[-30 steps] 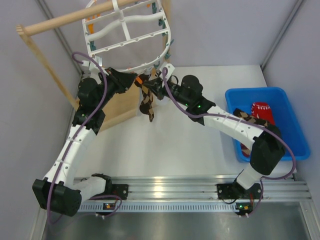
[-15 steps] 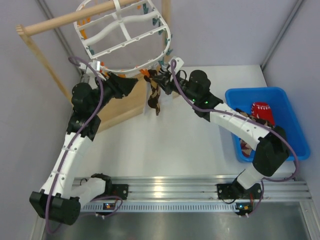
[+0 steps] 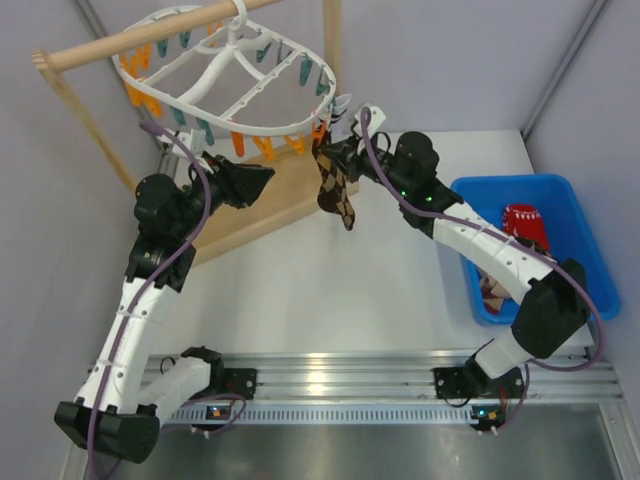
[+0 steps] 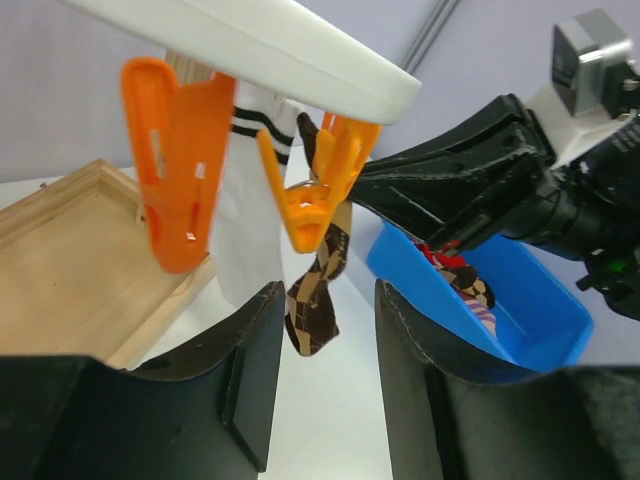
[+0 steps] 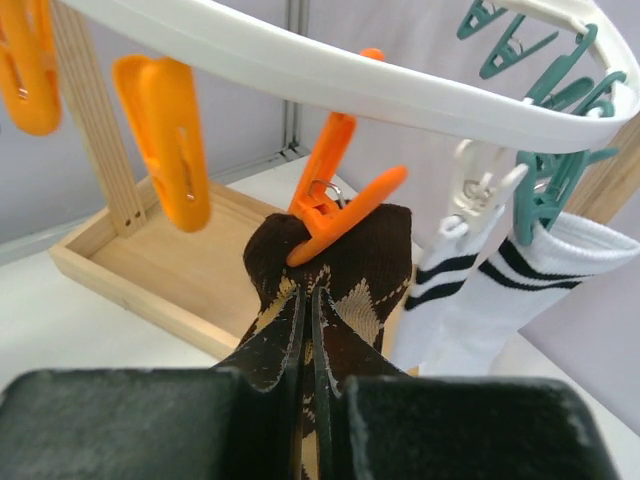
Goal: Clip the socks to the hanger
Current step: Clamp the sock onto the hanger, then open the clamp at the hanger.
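Observation:
The white oval hanger [image 3: 331,78] hangs from the wooden pole, with orange and teal clips round its rim. A brown-black argyle sock [image 3: 338,195] hangs from an orange clip [image 5: 340,205] that bites its dark cuff [image 5: 370,260]. My right gripper [image 5: 308,300] is shut on this sock just below the clip; it also shows in the top view [image 3: 330,160]. My left gripper [image 4: 328,340] is open and empty, left of the sock [image 4: 315,310] and apart from it. White socks with dark bands [image 5: 480,290] hang clipped beside it.
A blue bin [image 3: 575,200] at the right holds a red sock [image 3: 525,225] and patterned socks. The wooden rack's pole [image 3: 130,40] and tray base [image 3: 250,205] stand behind the left arm. Another orange clip [image 4: 175,170] hangs just above my left fingers.
The hanger has swung from steeply tilted to nearly flat. My right gripper has moved right and up with the argyle sock. My left gripper has drawn back slightly, away from the clip.

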Controlling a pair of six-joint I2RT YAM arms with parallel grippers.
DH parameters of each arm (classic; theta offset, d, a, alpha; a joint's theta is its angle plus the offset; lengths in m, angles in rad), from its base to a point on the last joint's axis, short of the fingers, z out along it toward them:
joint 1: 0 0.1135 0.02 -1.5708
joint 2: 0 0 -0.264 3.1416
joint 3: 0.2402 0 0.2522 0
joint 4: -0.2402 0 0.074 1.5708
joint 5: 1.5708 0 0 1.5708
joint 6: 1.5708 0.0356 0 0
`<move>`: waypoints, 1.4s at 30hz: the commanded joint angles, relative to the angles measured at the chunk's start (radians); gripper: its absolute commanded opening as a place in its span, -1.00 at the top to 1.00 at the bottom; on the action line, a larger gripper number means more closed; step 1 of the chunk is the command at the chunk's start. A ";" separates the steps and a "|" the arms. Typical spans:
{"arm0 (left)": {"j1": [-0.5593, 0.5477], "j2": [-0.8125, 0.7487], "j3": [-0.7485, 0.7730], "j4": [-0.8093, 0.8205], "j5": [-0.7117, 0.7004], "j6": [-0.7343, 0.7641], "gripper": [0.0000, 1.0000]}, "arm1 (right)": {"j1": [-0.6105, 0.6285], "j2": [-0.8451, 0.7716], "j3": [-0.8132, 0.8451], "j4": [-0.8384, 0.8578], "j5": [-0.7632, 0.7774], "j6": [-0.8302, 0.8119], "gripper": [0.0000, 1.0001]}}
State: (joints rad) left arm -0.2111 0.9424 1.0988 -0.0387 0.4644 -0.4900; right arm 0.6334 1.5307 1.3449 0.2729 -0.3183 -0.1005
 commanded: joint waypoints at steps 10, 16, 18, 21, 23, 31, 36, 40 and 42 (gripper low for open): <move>0.003 0.098 0.102 0.095 -0.082 0.013 0.13 | -0.004 -0.063 0.040 -0.021 -0.077 -0.016 1.00; 0.003 0.110 0.115 0.103 -0.072 0.007 0.16 | -0.015 -0.067 0.053 -0.083 -0.096 -0.050 0.34; 0.003 0.114 0.115 0.103 -0.069 0.010 0.17 | -0.024 -0.070 0.060 -0.083 -0.122 -0.056 0.27; 0.003 0.114 0.115 0.103 -0.058 0.014 0.18 | -0.023 -0.080 0.063 -0.049 -0.211 -0.050 0.26; 0.003 0.118 0.116 0.103 -0.056 0.013 0.18 | -0.012 -0.066 0.085 -0.046 -0.298 -0.030 0.24; 0.003 0.124 0.128 0.094 -0.053 0.018 0.18 | 0.068 0.019 0.149 -0.012 -0.305 -0.010 0.11; 0.003 0.122 0.136 0.080 -0.052 0.024 0.18 | 0.075 0.085 0.194 0.032 -0.281 0.013 0.08; 0.003 0.118 0.136 0.074 -0.058 0.027 0.18 | 0.078 0.126 0.217 0.057 -0.249 0.025 0.02; 0.003 0.114 0.136 0.069 -0.056 0.025 0.18 | 0.078 0.128 0.212 0.066 -0.211 0.028 0.03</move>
State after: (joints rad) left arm -0.2111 1.0672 1.1957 -0.0017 0.4026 -0.4725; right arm 0.7006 1.6581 1.5074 0.2573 -0.5716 -0.0921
